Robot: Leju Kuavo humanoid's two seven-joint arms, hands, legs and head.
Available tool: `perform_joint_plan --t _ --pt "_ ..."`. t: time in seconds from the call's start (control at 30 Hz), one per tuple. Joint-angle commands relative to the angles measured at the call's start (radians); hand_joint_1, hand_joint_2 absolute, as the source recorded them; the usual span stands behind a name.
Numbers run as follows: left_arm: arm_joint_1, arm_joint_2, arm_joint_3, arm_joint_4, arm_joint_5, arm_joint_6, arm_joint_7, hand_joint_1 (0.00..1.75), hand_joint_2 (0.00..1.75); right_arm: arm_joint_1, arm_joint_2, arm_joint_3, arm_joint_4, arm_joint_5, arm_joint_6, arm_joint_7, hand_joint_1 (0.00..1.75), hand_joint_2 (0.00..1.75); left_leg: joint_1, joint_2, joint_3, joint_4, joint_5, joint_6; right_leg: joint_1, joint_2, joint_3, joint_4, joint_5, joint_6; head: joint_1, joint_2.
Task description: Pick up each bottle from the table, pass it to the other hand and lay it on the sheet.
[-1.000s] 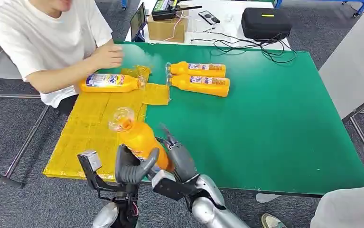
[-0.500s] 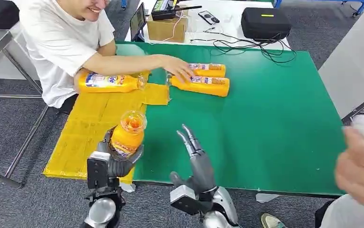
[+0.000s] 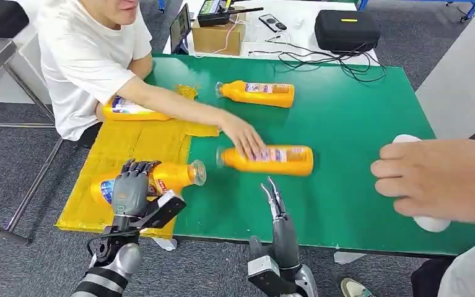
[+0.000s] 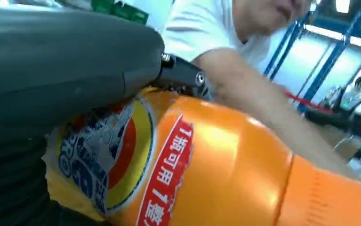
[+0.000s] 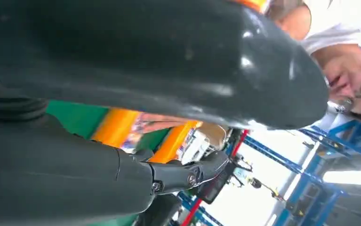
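Observation:
An orange bottle [image 3: 176, 176] [image 4: 216, 169] lies on its side at the near end of the yellow sheet [image 3: 129, 145], cap toward the green table [image 3: 358, 124]. My left hand [image 3: 130, 189] [image 4: 65, 61] grips its labelled body from above. My right hand [image 3: 278, 216] [image 5: 122, 61] stands at the table's front edge with straight, spread fingers and holds nothing. A second bottle [image 3: 278, 161] lies mid-table under a person's hand [image 3: 244, 137]. A third bottle [image 3: 259, 93] lies at the back. Another bottle [image 3: 126, 111] rests at the sheet's far end, partly behind the person's arm.
A person in a white shirt [image 3: 86, 55] sits at the far left, arm stretched over the sheet. Another person's hand [image 3: 433, 179] reaches in at the right, over a white object [image 3: 430, 223]. A black case [image 3: 346, 28], a cardboard box [image 3: 217, 37] and cables [image 3: 321, 59] lie behind the table.
My left hand has brought the bottle down from upright to lying on the sheet. My right hand drew back to the front edge. The person slid one bottle from the back to mid-table.

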Motion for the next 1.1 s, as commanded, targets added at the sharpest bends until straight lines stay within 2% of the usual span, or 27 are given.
perform_joint_plan --t 0.03,0.1,0.17,0.23,0.27,0.33,0.37,0.53,0.57,0.6,0.73,0.8,1.1 --pt "-0.148 0.087 -0.091 0.269 -0.016 -0.233 0.09 1.75 1.75 0.008 0.0 0.007 -0.013 -0.009 0.078 0.024 0.0 0.0 0.002 -0.001 0.005 -0.001 -0.002 -0.001 0.002 -0.002 0.007 -0.001 -0.002 -0.003 0.0 0.0" --pt "-0.227 0.105 -0.128 0.38 -0.01 -0.317 0.103 1.75 1.75 0.002 -0.005 0.006 -0.017 -0.006 0.097 0.028 0.0 0.0 0.0 -0.002 0.003 -0.001 0.0 -0.001 0.0 -0.002 0.003 0.0 -0.001 -0.002 0.0 0.0" --pt "-0.251 0.09 -0.102 0.412 0.028 -0.327 0.11 1.62 1.75 0.0 -0.003 -0.008 -0.01 -0.015 0.1 0.03 0.0 0.0 0.001 -0.003 0.005 -0.001 -0.001 -0.002 0.002 -0.004 0.007 -0.001 -0.002 -0.003 0.0 0.0" --pt "-0.26 0.089 -0.105 0.427 0.03 -0.327 0.106 1.62 1.75 0.003 0.003 -0.018 -0.009 -0.031 0.102 0.028 0.0 0.0 0.001 -0.002 0.004 -0.001 0.0 -0.001 0.001 -0.002 0.005 -0.001 -0.001 -0.002 0.001 0.0" --pt "-0.263 0.079 -0.087 0.441 0.051 -0.301 0.114 0.77 1.75 0.007 0.01 -0.033 0.003 -0.054 0.102 0.021 0.0 0.0 0.0 -0.002 0.004 -0.001 0.0 -0.001 0.0 -0.001 0.005 -0.001 0.0 -0.002 0.0 0.0" --pt "-0.268 0.077 -0.09 0.455 0.055 -0.31 0.119 0.45 1.75 0.008 0.015 -0.04 0.014 -0.062 0.103 0.021 0.0 0.0 0.0 -0.001 0.007 -0.001 0.0 -0.001 0.0 0.0 0.008 -0.001 0.0 -0.002 0.0 0.0" --pt "-0.27 0.078 -0.089 0.464 0.063 -0.322 0.128 0.03 1.75 0.006 0.019 -0.043 0.027 -0.07 0.107 0.019 0.0 0.0 0.001 0.0 0.008 -0.001 0.0 -0.001 0.001 0.0 0.009 -0.001 0.0 -0.003 0.0 0.0" --pt "-0.285 0.074 -0.062 0.496 0.131 -0.395 0.143 0.0 1.75 -0.004 0.025 -0.044 0.049 -0.075 0.111 0.014 0.0 0.0 0.001 0.001 0.01 -0.002 0.0 -0.001 0.001 0.001 0.01 -0.002 0.0 -0.002 0.0 0.0" --pt "-0.319 0.068 -0.04 0.549 0.175 -0.48 0.235 0.0 1.75 -0.013 0.034 -0.048 0.065 -0.074 0.114 0.011 0.0 0.0 0.001 0.002 0.012 -0.002 -0.001 -0.001 0.002 0.002 0.012 -0.002 0.0 -0.003 0.0 0.0" --pt "-0.345 0.072 -0.033 0.577 0.219 -0.538 0.22 0.0 1.75 -0.024 0.042 -0.05 0.081 -0.077 0.116 0.011 0.0 0.0 0.0 0.0 0.011 -0.002 0.0 -0.001 0.001 0.0 0.012 -0.002 0.0 -0.002 0.0 0.0" --pt "-0.389 0.092 -0.026 0.64 0.305 -0.57 0.179 0.0 1.75 -0.046 0.055 -0.059 0.128 -0.083 0.115 0.004 0.0 0.0 0.001 0.0 0.014 -0.002 0.001 -0.001 0.001 0.001 0.016 -0.002 0.0 -0.003 0.001 0.0" --pt "-0.39 0.094 -0.028 0.644 0.309 -0.569 0.176 0.0 1.75 -0.047 0.055 -0.059 0.132 -0.085 0.114 0.0 0.0 0.0 0.0 0.003 0.015 -0.003 0.0 -0.002 0.001 0.004 0.016 -0.002 0.001 -0.003 0.0 0.0" --pt "-0.386 0.093 -0.021 0.641 0.335 -0.569 0.174 0.0 1.75 -0.045 0.054 -0.059 0.132 -0.087 0.114 -0.001 0.0 0.0 0.0 0.001 0.018 -0.002 0.0 -0.002 0.0 0.002 0.019 -0.001 0.0 -0.002 0.0 0.0"
